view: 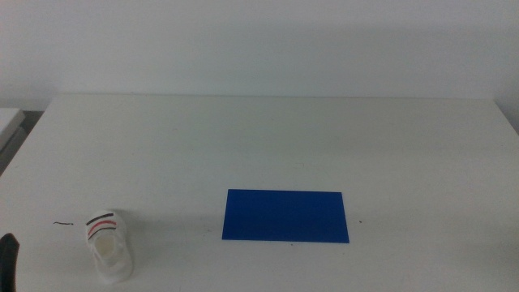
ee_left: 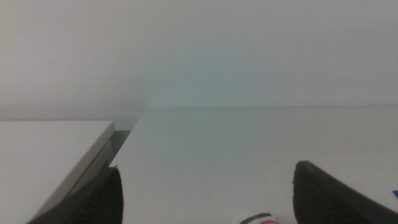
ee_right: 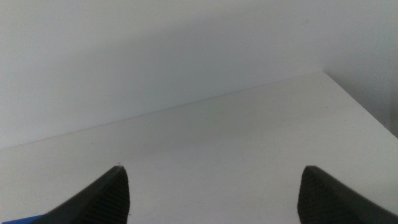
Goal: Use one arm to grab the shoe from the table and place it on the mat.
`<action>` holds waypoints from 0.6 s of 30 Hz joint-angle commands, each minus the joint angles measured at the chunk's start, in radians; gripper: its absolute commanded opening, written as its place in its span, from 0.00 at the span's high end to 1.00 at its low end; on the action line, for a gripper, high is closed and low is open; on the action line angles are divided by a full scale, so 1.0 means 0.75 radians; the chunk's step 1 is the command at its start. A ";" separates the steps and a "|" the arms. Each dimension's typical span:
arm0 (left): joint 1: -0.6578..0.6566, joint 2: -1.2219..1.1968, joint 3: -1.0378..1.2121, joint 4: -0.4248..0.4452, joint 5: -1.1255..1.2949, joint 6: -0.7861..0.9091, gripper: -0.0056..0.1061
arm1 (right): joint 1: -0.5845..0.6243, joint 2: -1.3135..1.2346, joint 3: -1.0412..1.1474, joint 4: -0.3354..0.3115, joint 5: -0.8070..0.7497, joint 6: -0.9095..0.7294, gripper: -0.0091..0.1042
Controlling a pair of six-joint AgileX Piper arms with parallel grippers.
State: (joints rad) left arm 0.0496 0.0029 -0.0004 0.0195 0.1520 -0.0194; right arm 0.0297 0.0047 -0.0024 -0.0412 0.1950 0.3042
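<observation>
The small white shoe with black and red straps sits on the big white table, well to the left of the flat blue rectangle mat and a little nearer the front edge. Nothing is touching the shoe. The left gripper waits just left of the shoe, and its two dark jaws are wide apart. The right gripper waits over the table beside the mat, jaws wide apart too.

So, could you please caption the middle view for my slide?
White shoe rests on the table left of the blue mat; left gripper waits nearby.
</observation>
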 commanded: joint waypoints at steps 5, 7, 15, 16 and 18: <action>0.000 0.220 -0.235 -0.178 0.196 -0.082 0.11 | 0.002 -0.006 0.003 -0.010 -0.011 -0.005 0.22; 0.000 0.407 -0.440 -0.178 0.413 -0.094 0.11 | 0.002 -0.006 0.003 -0.010 -0.011 -0.005 0.22; 0.000 1.013 -1.059 -0.162 1.069 -0.547 0.11 | 0.002 -0.006 0.003 -0.010 -0.011 -0.005 0.22; 0.000 1.081 -1.120 -0.167 1.151 -0.602 0.11 | 0.002 -0.006 0.003 -0.010 -0.011 -0.005 0.22; 0.000 1.203 -1.216 -0.167 1.292 -0.715 0.11 | 0.002 -0.006 0.003 -0.010 -0.011 -0.005 0.22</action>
State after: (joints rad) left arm 0.0496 0.8429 -0.8582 -0.1034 1.0156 -0.4684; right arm 0.0297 0.0047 -0.0024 -0.0412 0.1950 0.3042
